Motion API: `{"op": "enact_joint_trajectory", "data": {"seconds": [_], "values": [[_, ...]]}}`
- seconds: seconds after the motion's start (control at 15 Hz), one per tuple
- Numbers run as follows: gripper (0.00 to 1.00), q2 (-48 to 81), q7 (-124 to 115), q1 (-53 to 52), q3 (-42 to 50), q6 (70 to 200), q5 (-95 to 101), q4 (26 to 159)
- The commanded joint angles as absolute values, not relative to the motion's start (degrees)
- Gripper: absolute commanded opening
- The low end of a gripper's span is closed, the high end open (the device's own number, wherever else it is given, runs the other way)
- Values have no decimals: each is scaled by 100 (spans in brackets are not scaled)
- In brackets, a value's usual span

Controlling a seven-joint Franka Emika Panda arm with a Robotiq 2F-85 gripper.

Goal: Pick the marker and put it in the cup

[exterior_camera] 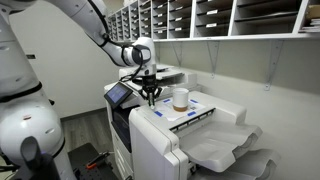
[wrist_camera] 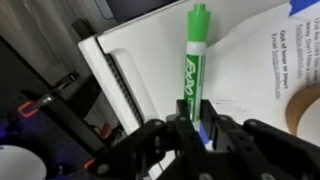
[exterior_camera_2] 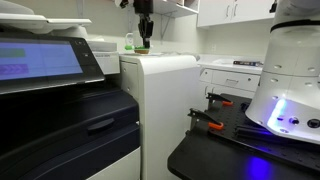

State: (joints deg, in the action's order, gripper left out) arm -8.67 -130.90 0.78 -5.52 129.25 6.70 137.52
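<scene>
White printer (exterior_camera: 160, 140) plastic bears the cup (exterior_camera: 180, 98) in an exterior view with the gripper (exterior_camera: 150, 95) just beside it, an exterior view shows the gripper (exterior_camera_2: 143, 40) low over the printer, and the wrist view finds it clenched on the green marker (wrist_camera: 193, 60), one end pinched, probably for carrying to the cup.

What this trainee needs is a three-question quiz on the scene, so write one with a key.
1. True or false: the marker is already inside the cup.
2. In the wrist view the marker is: A red, B green, C black.
3. Fill in: in an exterior view, the cup stands on top of the ____.
Key: 1 false; 2 B; 3 printer.
</scene>
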Motion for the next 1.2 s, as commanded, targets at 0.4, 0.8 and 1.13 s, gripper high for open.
{"op": "enact_joint_trajectory", "data": {"seconds": [0.4,0.8,1.13], "values": [[5,-1215,-12612,75,-950,10167,2830,12896],[5,-537,-12472,-119,-1157,8738,4341,11974],[5,224,-11878,-418,-1056,7882,5435,11186]]}}
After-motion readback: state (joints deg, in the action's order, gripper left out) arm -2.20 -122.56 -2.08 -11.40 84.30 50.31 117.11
